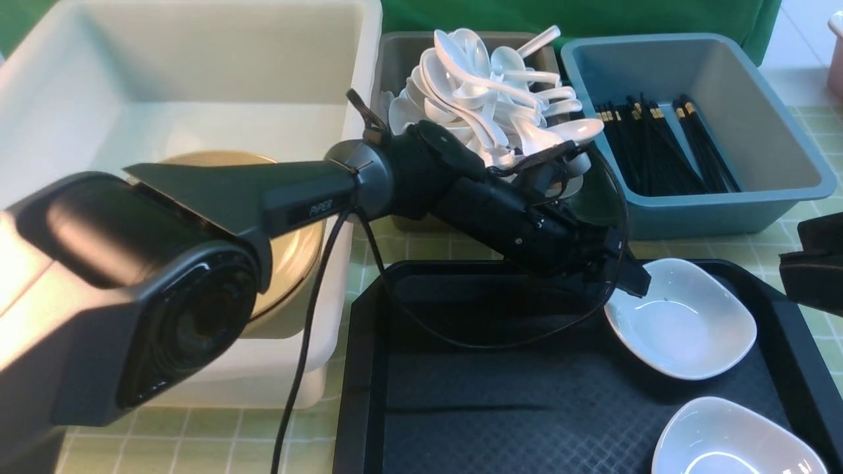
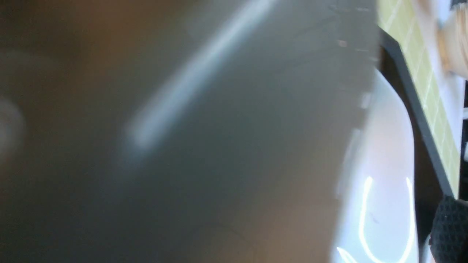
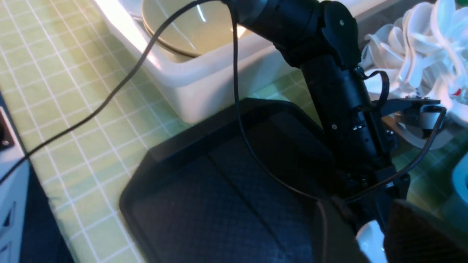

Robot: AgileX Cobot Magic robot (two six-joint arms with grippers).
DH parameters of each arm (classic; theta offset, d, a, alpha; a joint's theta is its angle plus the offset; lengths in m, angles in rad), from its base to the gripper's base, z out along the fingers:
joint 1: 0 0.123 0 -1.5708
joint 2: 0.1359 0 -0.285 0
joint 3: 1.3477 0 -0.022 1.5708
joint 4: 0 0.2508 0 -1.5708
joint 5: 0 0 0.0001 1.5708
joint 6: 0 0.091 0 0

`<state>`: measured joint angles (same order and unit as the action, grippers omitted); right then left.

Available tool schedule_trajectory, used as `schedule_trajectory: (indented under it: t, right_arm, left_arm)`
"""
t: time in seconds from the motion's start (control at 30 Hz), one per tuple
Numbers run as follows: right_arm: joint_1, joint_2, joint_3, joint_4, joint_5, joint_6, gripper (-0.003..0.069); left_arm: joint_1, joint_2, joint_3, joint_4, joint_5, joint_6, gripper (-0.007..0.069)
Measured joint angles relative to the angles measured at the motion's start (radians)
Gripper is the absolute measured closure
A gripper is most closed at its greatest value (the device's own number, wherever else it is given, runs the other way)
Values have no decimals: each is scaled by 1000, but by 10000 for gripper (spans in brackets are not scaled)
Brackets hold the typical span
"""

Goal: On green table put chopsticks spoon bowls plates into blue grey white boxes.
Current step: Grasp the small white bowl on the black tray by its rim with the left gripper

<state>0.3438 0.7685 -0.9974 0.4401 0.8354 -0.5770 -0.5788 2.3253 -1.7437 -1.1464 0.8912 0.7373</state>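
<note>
**A:** Which step is in hand?

**B:** The plates, I'd judge. The left claw (image 1: 629,280) hangs over the black textured plastic tray (image 1: 494,408). Its tips are at the rim of a small glossy white rounded-square dish (image 1: 685,322), which lies flat near the tray's far right corner. I cannot tell whether they touch it.

**A:** Is it gripping?

**B:** No. The jaws stand wide with nothing in them. The left wrist view is mostly blur.

**A:** And the right claw (image 1: 813,263)?

**B:** It hovers over the tray's right edge, near that dish, with its fingers parted and empty.

**A:** What does the next move call for?

**B:** Probably closing the left jaws across the thin rim and lifting. The dish belongs in the large translucent white plastic tub (image 1: 197,85) at the far left of the pale green checked table (image 1: 197,441). A wide tan bowl (image 1: 290,257) already sits in that tub. The glossy rim could slip.

**A:** What else is left?

**B:** A second white dish (image 1: 731,441) lies at the tray's near right corner. White soup spoons (image 1: 487,85) heap the dark grey box (image 1: 395,59). Black chopsticks (image 1: 665,145) lie in the blue-grey box (image 1: 757,191).
</note>
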Motion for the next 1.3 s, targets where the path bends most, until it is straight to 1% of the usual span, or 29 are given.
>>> schedule_trajectory:
  t: [0.07,0.1,0.13,0.23,0.37,0.4,0.47,0.53,0.8,0.97,1.03,1.07,1.1,1.17,1.2,1.23,1.3]
  right_arm:
    - [0,0,0,-4,4,1,430]
    - [0,0,0,-4,5,1,427]
    - [0,0,0,-4,5,1,426]
    - [0,0,0,-6,8,1,423]
    - [0,0,0,-7,8,1,423]
    - [0,0,0,-7,8,1,423]
    - [0,0,0,-8,8,1,423]
    - [0,0,0,-8,8,1,423]
    - [0,0,0,-8,8,1,423]
    - [0,0,0,-8,8,1,423]
    - [0,0,0,-8,9,1,423]
    - [0,0,0,-8,9,1,423]
    - [0,0,0,-8,9,1,423]
    - [0,0,0,-8,9,1,423]
    - [0,0,0,-8,9,1,423]
    - [0,0,0,-8,9,1,423]
    - [0,0,0,-8,9,1,423]
  left_arm:
    - [-8,3,-5,2,-4,6,150]
    - [-11,3,-5,3,-5,7,176]
    - [-11,3,-5,4,-5,7,181]
    - [-16,3,-5,25,3,11,307]
    - [-19,3,-7,41,39,18,534]
    - [-19,3,-7,41,39,18,552]
    - [-19,3,-7,42,46,21,613]
    - [-19,2,-7,44,49,21,627]
    - [-14,-43,-3,102,106,-8,627]
    - [11,-102,-3,185,118,-81,627]
    - [16,-118,-3,267,120,-170,627]
    - [14,-119,-3,281,120,-178,627]
    - [9,-119,-3,318,121,-216,624]
    - [-26,-119,-3,419,111,-308,620]
    - [-48,-119,-3,481,99,-354,601]
    - [-58,-119,-4,492,92,-363,598]
    - [-122,-119,-9,632,42,-486,542]
